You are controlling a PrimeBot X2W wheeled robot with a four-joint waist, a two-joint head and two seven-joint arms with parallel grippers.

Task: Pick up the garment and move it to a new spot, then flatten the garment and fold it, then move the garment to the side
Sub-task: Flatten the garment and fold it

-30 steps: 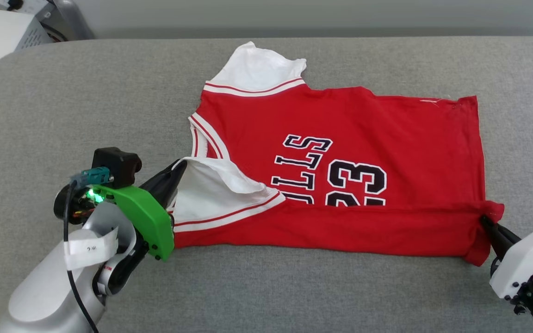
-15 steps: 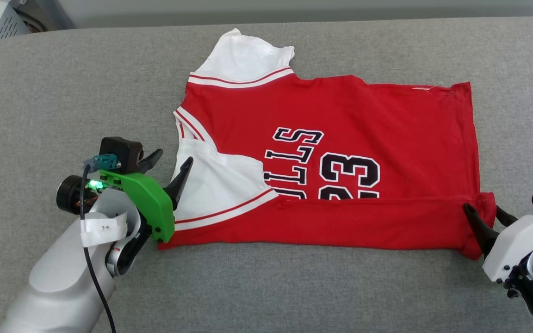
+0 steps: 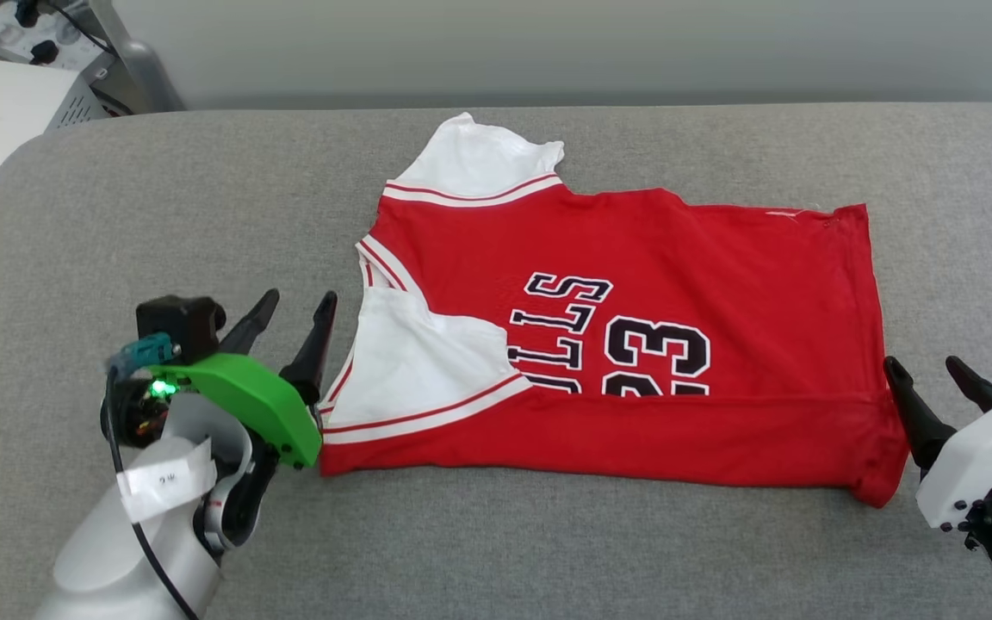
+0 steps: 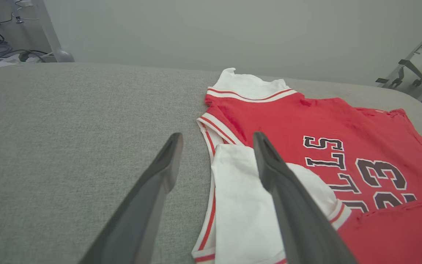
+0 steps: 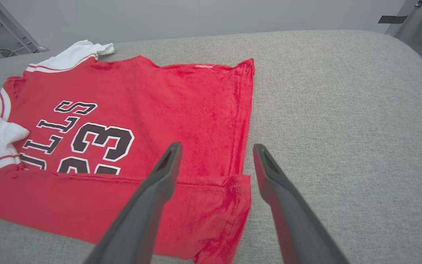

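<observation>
The grey fabric-covered desk [image 3: 117, 215] carries the garment [image 3: 677, 258], lying flat at the centre with its 6 o'clock edge folded over the black lettering and one white sleeve folded in at 9 o'clock. The left gripper [image 3: 300, 300], at 8 o'clock, stands wide and empty just beside that sleeve; the right gripper [image 3: 921, 363], at 4 o'clock, is equally wide and empty beside the hem corner

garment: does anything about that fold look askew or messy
Yes. The garment is folded only along its near edge, and that flap's right corner bulges past the hem, bunched. The near white sleeve lies fairly flat beside the lettering; the far sleeve juts out unfolded.
</observation>
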